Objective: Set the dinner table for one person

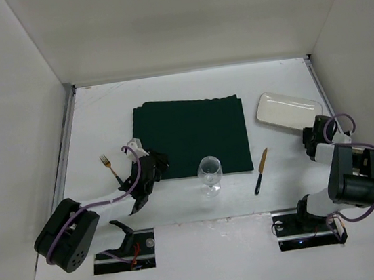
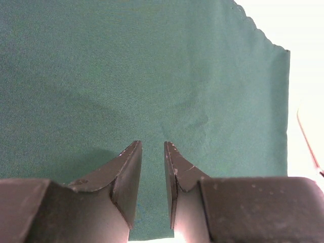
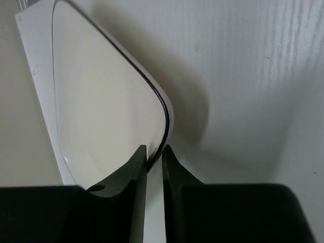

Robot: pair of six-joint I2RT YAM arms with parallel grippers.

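The white dinner table (image 1: 102, 116) carries a dark green placemat (image 1: 192, 136) at its middle. A white rectangular plate (image 1: 285, 109) lies to the right of the placemat. My right gripper (image 1: 312, 133) is shut on the plate's near right rim; the right wrist view shows the black-lined rim of the plate (image 3: 101, 101) pinched between my jaws (image 3: 154, 148). My left gripper (image 1: 150, 165) hovers over the placemat's near left corner. In the left wrist view its jaws (image 2: 153, 144) stand narrowly apart over the flat green cloth (image 2: 152, 66), with nothing between them.
A fork (image 1: 108, 165) lies left of the placemat. A wine glass (image 1: 210, 174) stands upright just in front of the placemat's near edge. A knife (image 1: 260, 170) lies to its right. Metal rails run along both table sides, and white walls enclose the space.
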